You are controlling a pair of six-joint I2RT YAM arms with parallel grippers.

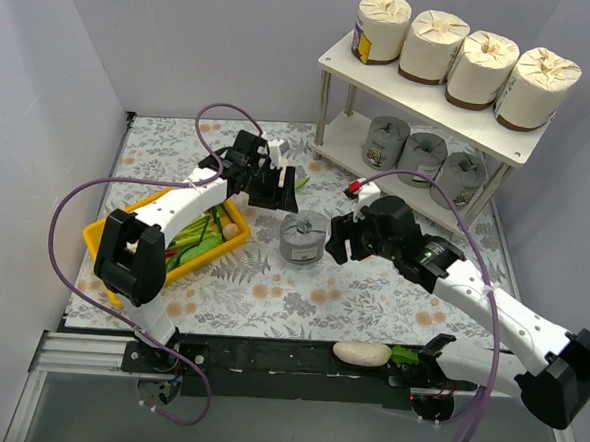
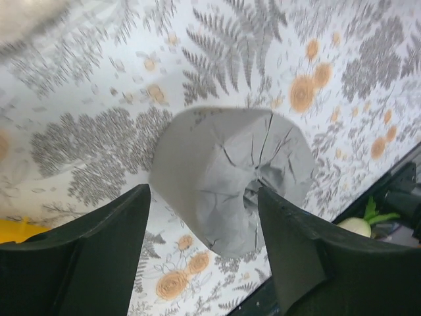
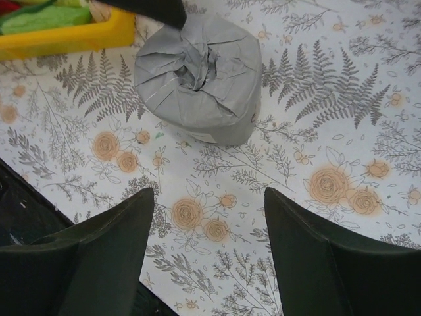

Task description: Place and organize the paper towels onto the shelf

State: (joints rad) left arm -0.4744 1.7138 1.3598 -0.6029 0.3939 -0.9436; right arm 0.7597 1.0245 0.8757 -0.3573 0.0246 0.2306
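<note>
A grey paper towel roll (image 1: 302,238) stands upright on the floral cloth between my two grippers. The left gripper (image 1: 278,188) is open above and just behind it; in the left wrist view the roll (image 2: 230,178) sits beyond the spread fingers (image 2: 105,237). The right gripper (image 1: 340,239) is open and empty right of the roll (image 3: 197,79). The shelf (image 1: 335,58) at the back right holds four cream rolls (image 1: 432,47) on its upper board and three grey rolls (image 1: 422,156) on the lower one.
A yellow tray (image 1: 107,270) with green vegetables lies at the left. A long white radish (image 1: 361,354) lies on the black rail at the near edge. The left arm's purple cable (image 1: 76,193) loops over the left side.
</note>
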